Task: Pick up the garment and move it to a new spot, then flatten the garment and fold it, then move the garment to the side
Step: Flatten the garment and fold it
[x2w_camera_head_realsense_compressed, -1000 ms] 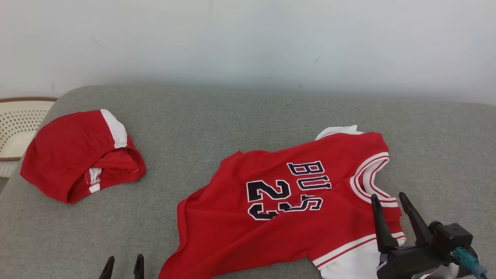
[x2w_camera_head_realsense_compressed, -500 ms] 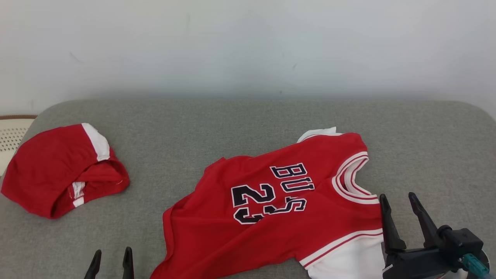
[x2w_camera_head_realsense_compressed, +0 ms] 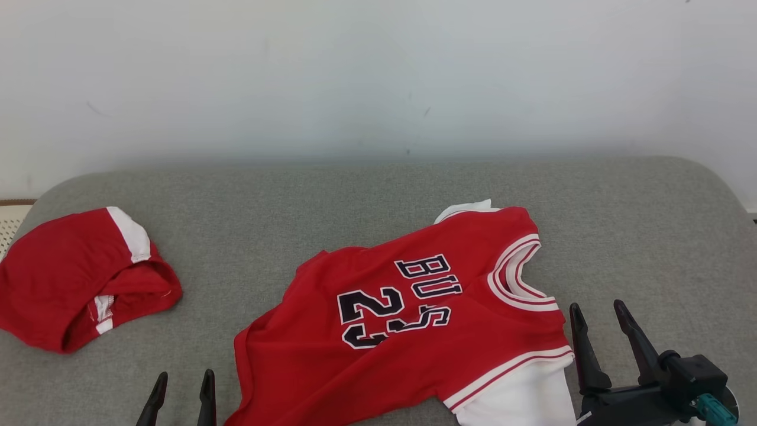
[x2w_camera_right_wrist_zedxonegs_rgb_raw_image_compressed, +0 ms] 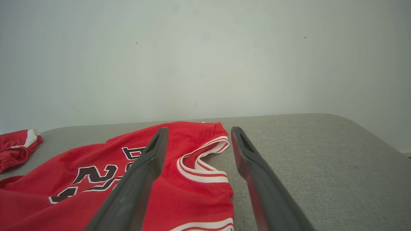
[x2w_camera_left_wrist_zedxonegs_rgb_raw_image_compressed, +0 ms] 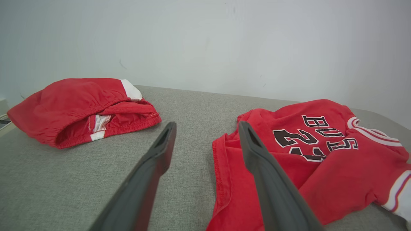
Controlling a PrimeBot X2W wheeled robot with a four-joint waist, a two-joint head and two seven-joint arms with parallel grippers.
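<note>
Red 23 jersey (x2w_camera_head_realsense_compressed: 384, 355) lies crumpled — left gripper (x2w_camera_head_realsense_compressed: 184, 375), right gripper (x2w_camera_head_realsense_compressed: 596, 305): jaws wide.

The camera turned rightward; the right gripper (x2w_camera_head_realsense_compressed: 595, 305) moved from above the right edge of the jersey (x2w_camera_head_realsense_compressed: 384, 361) to just beside it.

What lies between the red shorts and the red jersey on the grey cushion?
Bare grey cushion, nothing else, separates the red shorts from the jersey in the head view; the open left hand points up at that stretch's near edge.
</note>
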